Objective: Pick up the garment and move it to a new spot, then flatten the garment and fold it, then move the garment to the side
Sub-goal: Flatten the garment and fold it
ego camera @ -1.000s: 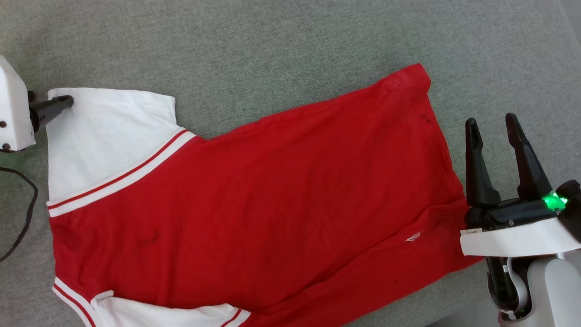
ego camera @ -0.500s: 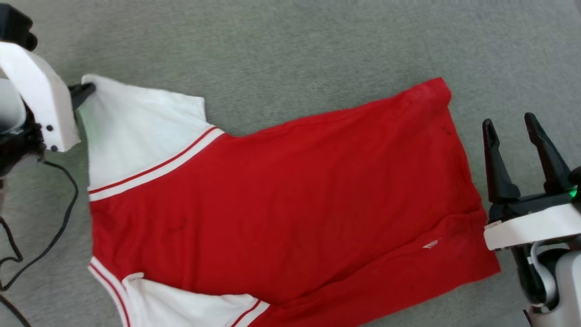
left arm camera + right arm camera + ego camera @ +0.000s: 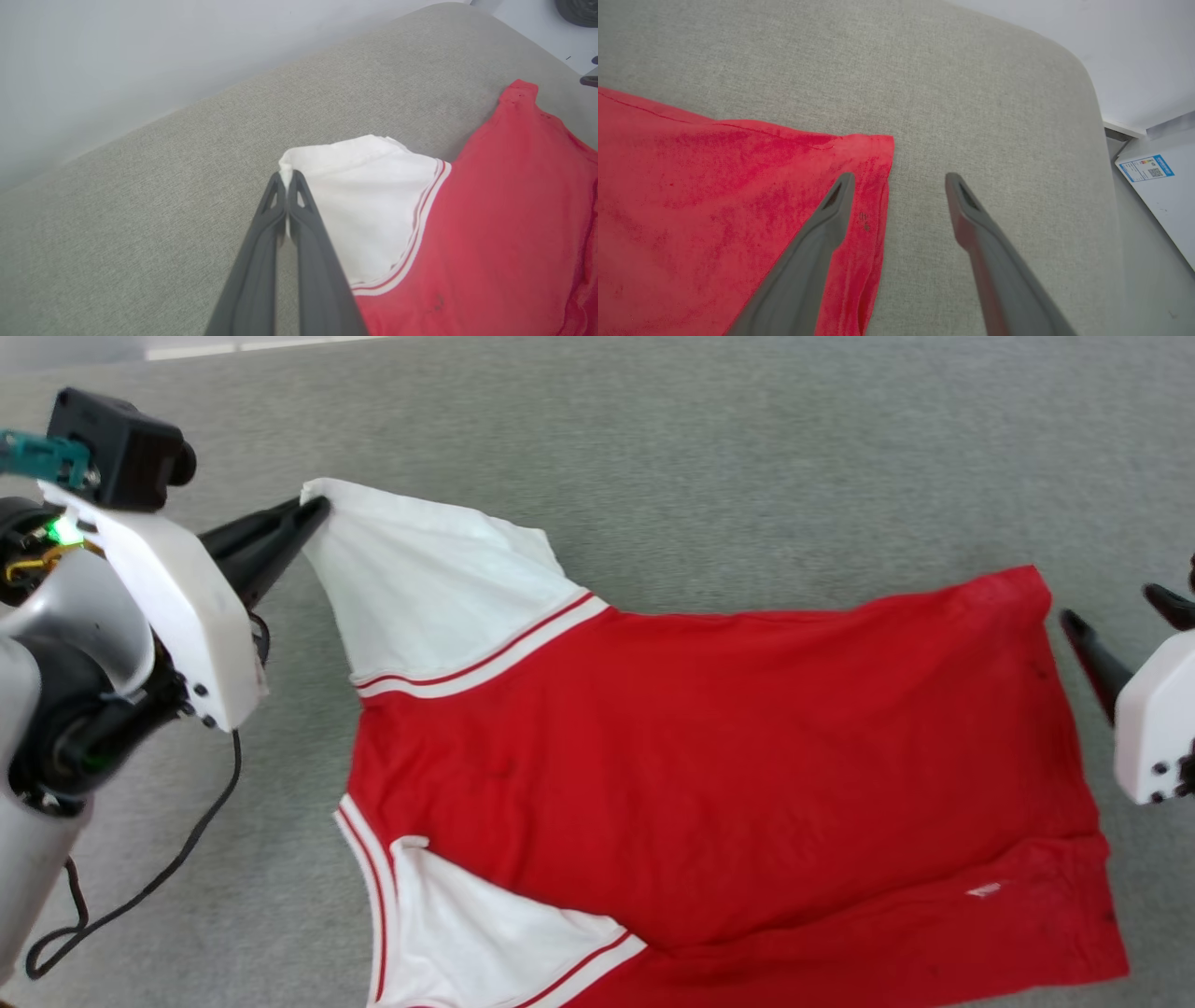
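I see the garment (image 3: 728,756) spread over the centre and lower right of the head view. Its red body lies on the grey upholstered surface (image 3: 747,448), and one white sleeve (image 3: 439,588) reaches to the upper left. My left pincer (image 3: 316,510) is clamped on that sleeve's corner. My right pincer (image 3: 1116,611) stands wide at the right edge. In the right wrist view one finger (image 3: 822,224) overlaps the red hem corner.

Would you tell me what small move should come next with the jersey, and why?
Probably lower the right gripper onto the hem corner and close it: the left gripper is shut on the white sleeve corner, while the right hangs open, holding nothing.
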